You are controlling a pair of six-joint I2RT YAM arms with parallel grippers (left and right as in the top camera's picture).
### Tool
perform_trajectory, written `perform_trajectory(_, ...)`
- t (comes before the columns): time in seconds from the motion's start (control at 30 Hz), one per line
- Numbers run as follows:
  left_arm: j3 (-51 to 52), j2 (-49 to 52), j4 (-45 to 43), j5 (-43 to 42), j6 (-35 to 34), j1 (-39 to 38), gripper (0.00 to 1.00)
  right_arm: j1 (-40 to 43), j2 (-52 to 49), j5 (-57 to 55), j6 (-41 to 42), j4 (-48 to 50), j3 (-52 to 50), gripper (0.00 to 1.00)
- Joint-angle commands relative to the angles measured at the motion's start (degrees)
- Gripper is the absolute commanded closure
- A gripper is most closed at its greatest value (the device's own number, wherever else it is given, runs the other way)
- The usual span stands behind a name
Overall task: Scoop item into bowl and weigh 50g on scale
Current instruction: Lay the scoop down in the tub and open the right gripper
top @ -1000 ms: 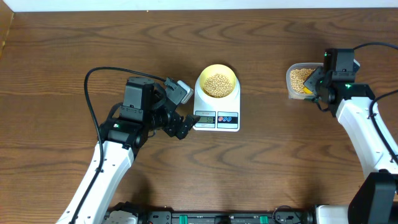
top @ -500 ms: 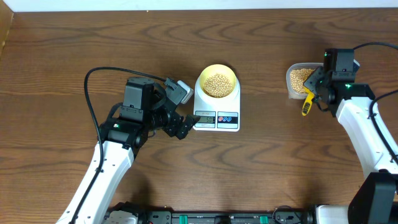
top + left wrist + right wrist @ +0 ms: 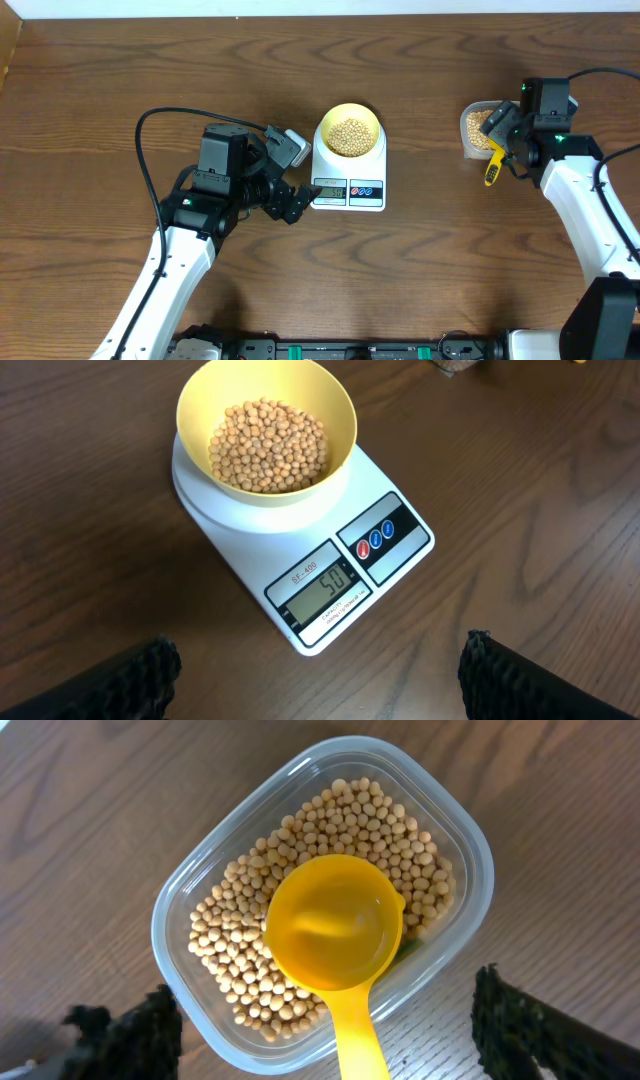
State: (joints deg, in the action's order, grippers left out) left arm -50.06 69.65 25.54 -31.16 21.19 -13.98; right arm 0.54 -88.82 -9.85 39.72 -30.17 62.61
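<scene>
Left wrist view looks down on the small round pale-yellow bowl, which sits on the rounded top of the white rectangular digital scale, with a heap of small round tan beans inside it. The grey display appears to read 50, so the weighing looks done.

The main risk is disturbing that reading. The left pincer hangs open just beside the scale's front, and a careless move could nudge the scale or shift the bowl.

On the right, the bright yellow plastic scoop lies empty on the beans in the clear rounded-rectangular plastic tub. Its handle juts over the tub's rim. The right pincer is spread wide, with the handle between its fingers but apparently not touched. A finger catching the handle could lever the scoop up and scatter beans, or drag the tub across the wooden bench.

Nothing stands between scale and tub, which are well apart.
</scene>
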Motion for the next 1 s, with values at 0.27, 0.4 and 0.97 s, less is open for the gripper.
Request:
perform_trajectory(0.27, 0.1, -0.5, 0.1, 0.3, 0.1, 0.2, 0.09, 0.2, -0.3, 2.0, -4.3, 0.0, 0.3, 0.01)
perform_trajectory(0.4, 0.1, -0.5, 0.1, 0.3, 0.1, 0.2, 0.09, 0.2, -0.3, 4.8, -8.2, 0.2, 0.3, 0.01)
perform_trajectory(0.97, 0.1, -0.5, 0.1, 0.3, 0.1, 0.2, 0.09, 0.2, -0.3, 15.0, -27.5, -2.1, 0.3, 0.01)
